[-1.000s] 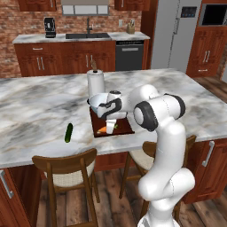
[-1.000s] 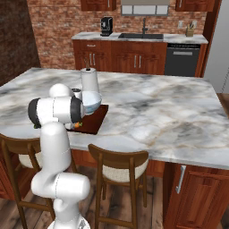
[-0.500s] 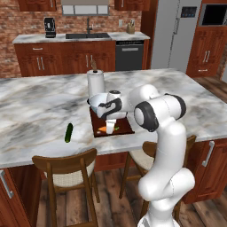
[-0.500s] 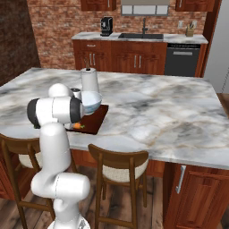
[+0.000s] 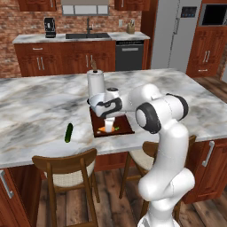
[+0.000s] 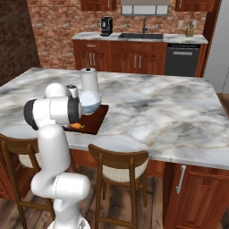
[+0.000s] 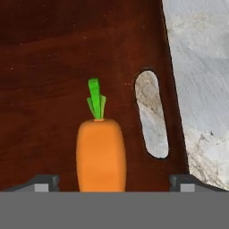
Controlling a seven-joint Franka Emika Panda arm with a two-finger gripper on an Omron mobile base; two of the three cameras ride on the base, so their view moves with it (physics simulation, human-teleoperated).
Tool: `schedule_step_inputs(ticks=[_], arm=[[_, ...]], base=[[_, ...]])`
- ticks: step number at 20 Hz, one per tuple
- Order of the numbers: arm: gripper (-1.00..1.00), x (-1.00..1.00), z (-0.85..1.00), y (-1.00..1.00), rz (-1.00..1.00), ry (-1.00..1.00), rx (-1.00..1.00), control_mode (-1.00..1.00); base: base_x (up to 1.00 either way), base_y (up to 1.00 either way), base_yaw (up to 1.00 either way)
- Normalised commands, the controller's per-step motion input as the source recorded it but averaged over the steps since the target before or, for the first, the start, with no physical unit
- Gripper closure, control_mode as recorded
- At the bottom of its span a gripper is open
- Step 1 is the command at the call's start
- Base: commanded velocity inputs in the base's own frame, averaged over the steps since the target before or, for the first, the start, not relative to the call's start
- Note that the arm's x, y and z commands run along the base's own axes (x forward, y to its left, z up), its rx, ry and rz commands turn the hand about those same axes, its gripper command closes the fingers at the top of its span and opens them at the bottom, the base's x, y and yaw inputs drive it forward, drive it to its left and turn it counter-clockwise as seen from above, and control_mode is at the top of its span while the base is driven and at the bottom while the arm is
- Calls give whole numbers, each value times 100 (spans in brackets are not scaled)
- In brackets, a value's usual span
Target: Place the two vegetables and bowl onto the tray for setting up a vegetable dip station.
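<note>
Cucumber [image 5: 68,132]: on the bench, well left of the tray; I still have it to move.
Carrot [image 7: 100,152]: lying on the tray [image 7: 53,67].
Bowl [image 6: 89,101]: at tray's far end.
Jaws: spread wide either side of the carrot, gripping nothing.

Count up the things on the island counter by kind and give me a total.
Carrot: 1
Cucumber: 1
Bowl: 1
Tray: 1
Paper towel roll: 1
Total: 5

Carrot [image 7: 100,152] base cut off at bottom; bowl [image 5: 98,99] partly behind arm.
</note>
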Motion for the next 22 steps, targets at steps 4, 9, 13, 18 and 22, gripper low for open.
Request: schedule_step_inputs(ticks=[4,9,13,18,22], arm=[[-100,-19,26,17,0,-3,-9,-100],[-100,-21,23,25,4,-7,-10,-100],[-100,-13,22,26,14,-6,-6,-100],[-100,-8,15,28,24,-8,-1,-100],[-100,-9,9,27,30,-9,0,-100]], base=[[0,0,0],[0,0,0],[0,0,0],[0,0,0],[0,0,0]])
